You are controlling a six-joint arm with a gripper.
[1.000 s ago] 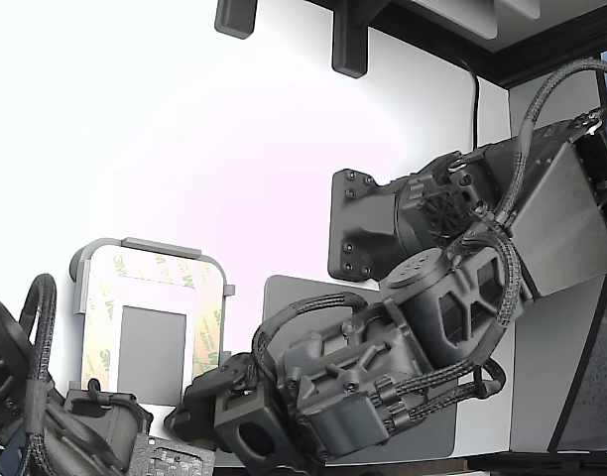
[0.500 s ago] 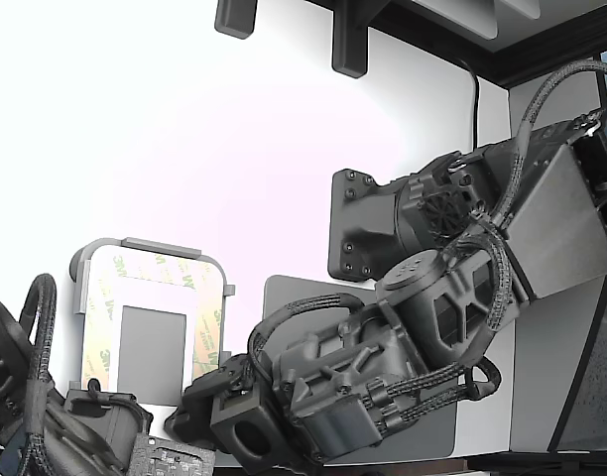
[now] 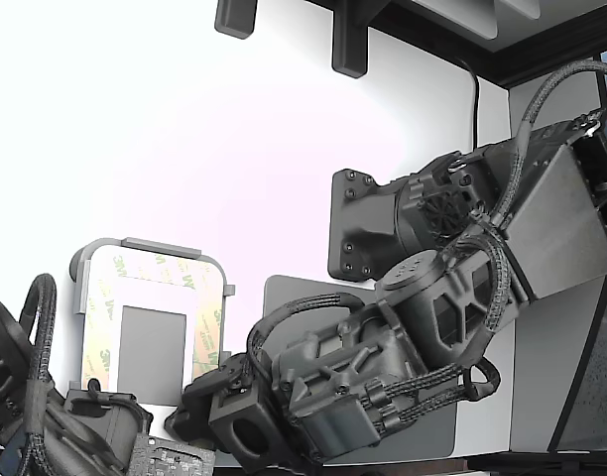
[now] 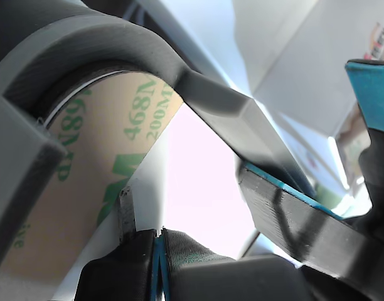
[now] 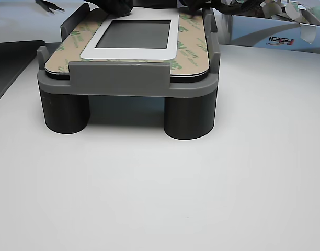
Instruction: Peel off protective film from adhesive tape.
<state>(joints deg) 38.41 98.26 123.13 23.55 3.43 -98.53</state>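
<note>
Closing in on the plate's corner, still at the approach-and-pinch step by my read; no liner looks lifted yet. My claw (image 4: 198, 216) sits right at the rounded corner of the grey fixture (image 5: 118, 78), very near the tan protective film (image 4: 85, 188) with its green 3M print. In the wrist view one dark finger with a blue-edged pad (image 4: 292, 207) stands apart from the lower finger, and bright table shows through the gap, but my claw reads as shut, its own two pads meeting at the bottom centre. The lower tip seems to be at the film's edge; I cannot tell whether it touches.

Film location: it faces the adhesive tape (image 5: 191, 49) strips that frame the small grey rectangle (image 5: 136, 34) on the white plate (image 5: 97, 52), all seated in the fixture on the white table (image 5: 160, 183). In the exterior view the plate (image 3: 150, 317) is toward that view's left, and my arm (image 3: 383, 347) reaches in from the right, its wrist low beside the fixture's near corner. A second arm (image 3: 46, 416) shows at the exterior view's lower left; its role is unclear.

Next move, as a judgement: get a fingertip under the liner's corner edge, clench on liner only, then pull back low along the strip. Risk: pinching the plate rim or tearing the thin paper.
</note>
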